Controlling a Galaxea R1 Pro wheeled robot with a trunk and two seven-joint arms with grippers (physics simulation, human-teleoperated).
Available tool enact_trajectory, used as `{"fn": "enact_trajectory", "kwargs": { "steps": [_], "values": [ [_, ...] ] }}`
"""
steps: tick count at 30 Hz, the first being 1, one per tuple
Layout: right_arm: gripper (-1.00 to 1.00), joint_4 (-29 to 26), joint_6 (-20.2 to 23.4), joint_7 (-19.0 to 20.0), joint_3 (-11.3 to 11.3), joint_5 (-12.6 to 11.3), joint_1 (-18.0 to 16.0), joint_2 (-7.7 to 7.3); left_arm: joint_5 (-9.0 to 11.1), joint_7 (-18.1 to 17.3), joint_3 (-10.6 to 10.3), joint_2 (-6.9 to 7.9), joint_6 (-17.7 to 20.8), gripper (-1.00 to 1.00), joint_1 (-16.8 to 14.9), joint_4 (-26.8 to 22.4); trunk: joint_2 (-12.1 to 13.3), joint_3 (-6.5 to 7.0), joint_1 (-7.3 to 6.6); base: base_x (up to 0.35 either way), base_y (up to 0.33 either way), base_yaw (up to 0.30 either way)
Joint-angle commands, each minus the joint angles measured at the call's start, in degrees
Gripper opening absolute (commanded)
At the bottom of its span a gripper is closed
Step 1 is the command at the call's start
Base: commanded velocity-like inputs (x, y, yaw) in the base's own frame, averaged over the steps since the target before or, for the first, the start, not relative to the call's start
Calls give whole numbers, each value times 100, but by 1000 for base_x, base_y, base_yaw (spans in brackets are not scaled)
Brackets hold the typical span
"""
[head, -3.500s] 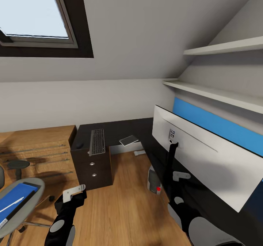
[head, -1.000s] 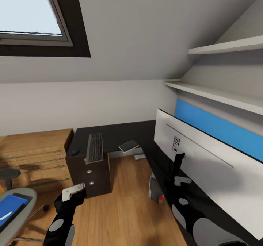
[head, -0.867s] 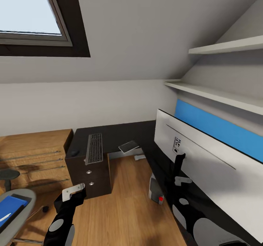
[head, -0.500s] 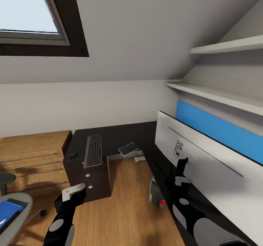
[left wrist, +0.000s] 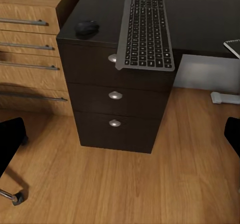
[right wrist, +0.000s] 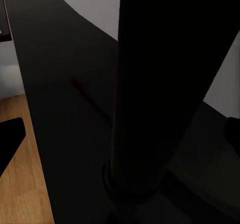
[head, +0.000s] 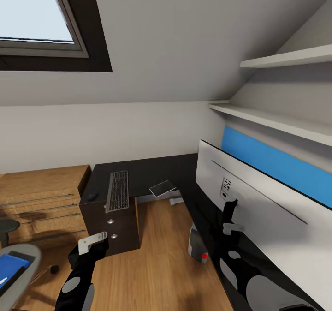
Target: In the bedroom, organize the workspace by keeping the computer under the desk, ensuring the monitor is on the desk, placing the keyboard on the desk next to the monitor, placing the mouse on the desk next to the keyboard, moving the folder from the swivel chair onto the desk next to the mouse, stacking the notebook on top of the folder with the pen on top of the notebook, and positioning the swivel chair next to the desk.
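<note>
The black desk (head: 152, 170) carries the keyboard (head: 118, 191), the mouse (head: 92, 194) to its left and the grey notebook (head: 162, 188) to its right. The monitor (head: 258, 205) stands on the desk's right wing, white back toward me. My right gripper (head: 229, 228) is open at the monitor's black stand column (right wrist: 165, 84), which rises between its fingers. The computer (head: 197, 246) sits on the floor under the desk. My left gripper (head: 93, 242) hangs open over the floor, facing the drawer unit (left wrist: 117, 97). At the lower left, the swivel chair (head: 20, 265) holds the folder (head: 10, 266).
A light wooden dresser (head: 41, 200) stands left of the desk. A blue wall panel (head: 276, 163) and two white shelves (head: 276, 119) are behind the monitor under the sloped ceiling. A skylight (head: 37, 15) is at the upper left. Wooden floor (head: 157, 260) lies open between chair and desk.
The view has shifted over the last seconds, so the swivel chair has slid toward the lower left edge. Both arms keep their pose, and the last half second shows no difference.
</note>
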Motion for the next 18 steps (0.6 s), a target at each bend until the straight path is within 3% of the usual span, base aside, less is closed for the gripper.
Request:
{"fn": "enact_trajectory", "kwargs": {
  "steps": [1, 18],
  "values": [
    [100, 5, -23, -25, 50, -59, -5, -2, -14, 8, 3, -3, 33, 100, -3, -7, -9, -8, 3, 0, 0, 0],
    [100, -22, -23, -26, 50, -61, -5, -37, -14, 8, 3, -3, 33, 100, -3, -7, -9, -8, 3, 50, 0, 0]
  ]
}}
